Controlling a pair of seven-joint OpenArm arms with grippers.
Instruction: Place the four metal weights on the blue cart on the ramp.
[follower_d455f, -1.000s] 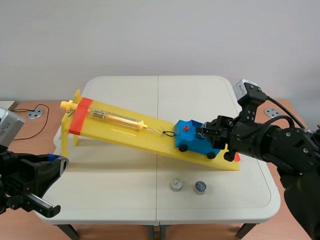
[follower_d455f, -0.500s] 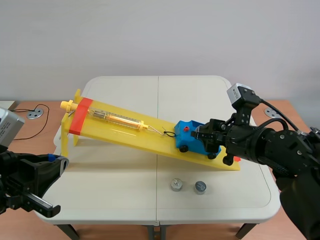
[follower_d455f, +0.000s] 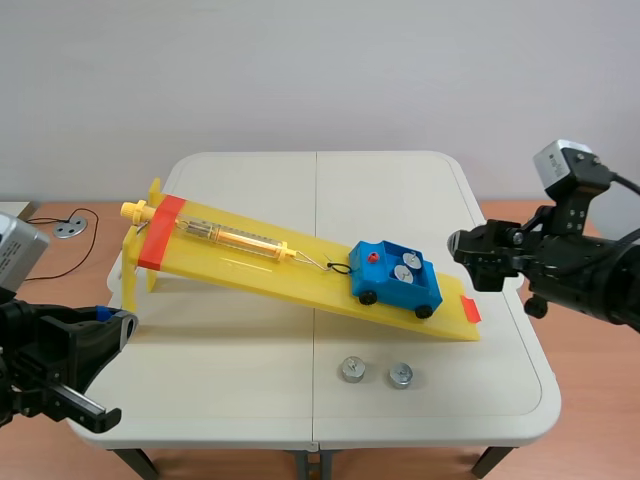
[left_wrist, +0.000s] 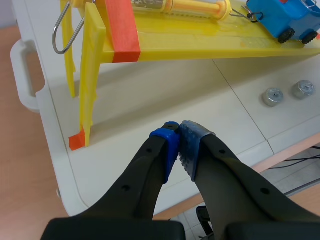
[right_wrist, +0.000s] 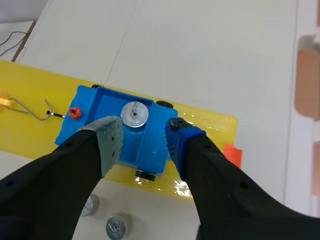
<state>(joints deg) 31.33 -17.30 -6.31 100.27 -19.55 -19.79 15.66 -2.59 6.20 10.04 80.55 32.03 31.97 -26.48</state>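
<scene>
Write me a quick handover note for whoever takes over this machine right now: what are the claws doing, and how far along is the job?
Left gripper: shut on nothing, raised by the table's left edge.
Right gripper: open, empty, clear of the blue plastic cart.
The cart sits low on the yellow plastic ramp.
Done: two silvery round metal weights lie in the cart.
Left: two more weights lie on the white table, in front of the ramp.

A finger (right_wrist: 107, 141) of my right pincer (right_wrist: 142, 136) hides part of the cart (right_wrist: 107, 102) and half of a table weight (right_wrist: 91, 203), and my left wrist view cuts the cart off.
</scene>
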